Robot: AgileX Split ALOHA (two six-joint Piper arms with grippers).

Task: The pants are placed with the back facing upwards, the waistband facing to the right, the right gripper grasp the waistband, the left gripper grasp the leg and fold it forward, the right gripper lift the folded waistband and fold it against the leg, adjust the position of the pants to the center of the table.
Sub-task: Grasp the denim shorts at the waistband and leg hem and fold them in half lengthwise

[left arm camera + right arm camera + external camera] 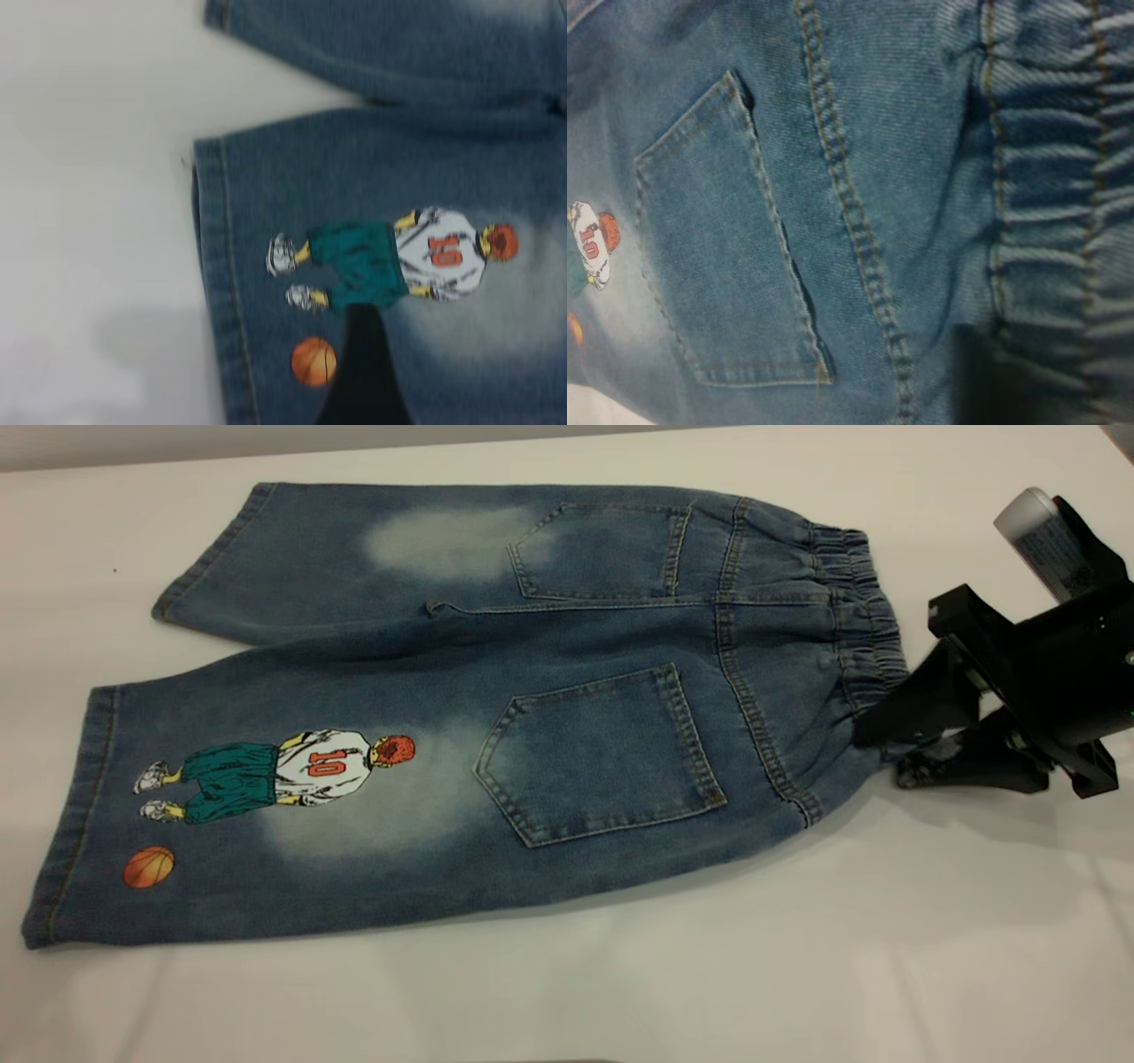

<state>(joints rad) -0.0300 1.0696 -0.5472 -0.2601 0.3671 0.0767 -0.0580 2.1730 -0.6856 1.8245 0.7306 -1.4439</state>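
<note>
Counter [930,921]: white, plain surface. One item lay directly on it, a pair of denim pants [496,717], spread flat, back pockets up. Elastic waistband [864,633] pointed right, both legs pointed left. Near leg carried a printed basketball player numbered 10 and an orange ball by the hem. Far leg plain, with a faded patch. Legs slightly splayed, bare counter between the hems.

Denim pants [532,717] lie flat on desk [620,992], back side up, both rear pockets showing. Elastic waistband [864,620] toward right, legs toward left, slightly splayed. Near leg carries printed basketball player, number 10, with orange ball beside hem.
</note>
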